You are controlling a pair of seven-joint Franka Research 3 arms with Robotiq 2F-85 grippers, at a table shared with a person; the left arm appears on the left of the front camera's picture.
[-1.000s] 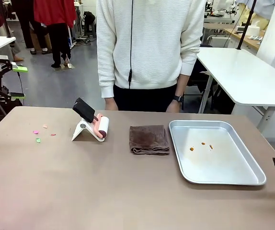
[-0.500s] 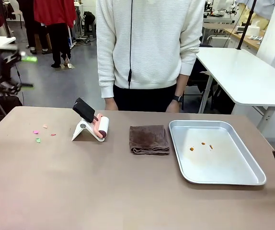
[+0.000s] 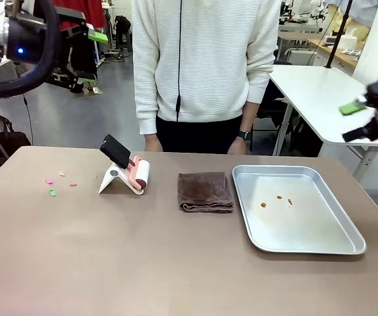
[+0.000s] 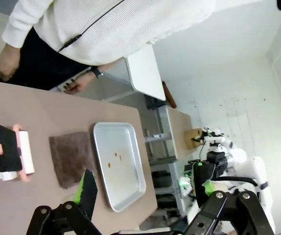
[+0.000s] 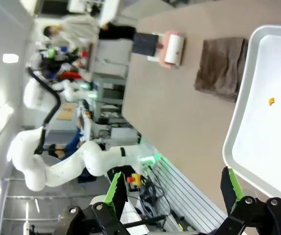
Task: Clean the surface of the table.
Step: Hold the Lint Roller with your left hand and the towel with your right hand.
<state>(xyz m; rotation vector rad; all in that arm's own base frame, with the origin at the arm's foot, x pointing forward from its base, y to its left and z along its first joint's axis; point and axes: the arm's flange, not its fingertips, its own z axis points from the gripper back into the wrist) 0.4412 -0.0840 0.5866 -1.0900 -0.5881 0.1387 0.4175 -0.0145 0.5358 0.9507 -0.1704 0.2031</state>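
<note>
In the front view, I saw the table (image 3: 176, 263) spread across the lower half of the picture, with a person (image 3: 205, 66) in a white sweater standing at its far edge, at 12 o'clock. The left gripper (image 3: 90, 56) hung high at 10 o'clock, away from the table top, its jaws apart and holding nothing. The right gripper (image 3: 355, 122) hung at 2 o'clock, also wide apart and empty. On the table I saw a lint roller (image 3: 136, 174) on its white stand, some small coloured scraps (image 3: 52, 192) at 9 o'clock from it, a folded brown cloth (image 3: 205, 191) at 3 o'clock from it, and then a metal tray (image 3: 347, 247) with a few orange crumbs (image 3: 279, 197) inside. In the left wrist view, the two fingers stood well apart at 6 o'clock, and the table lay far under them with the roller, cloth and tray in a row. In the right wrist view, the fingers were spread too, nothing between them; the tray corner was at 3 o'clock, the cloth and roller towards 1 o'clock.
</note>
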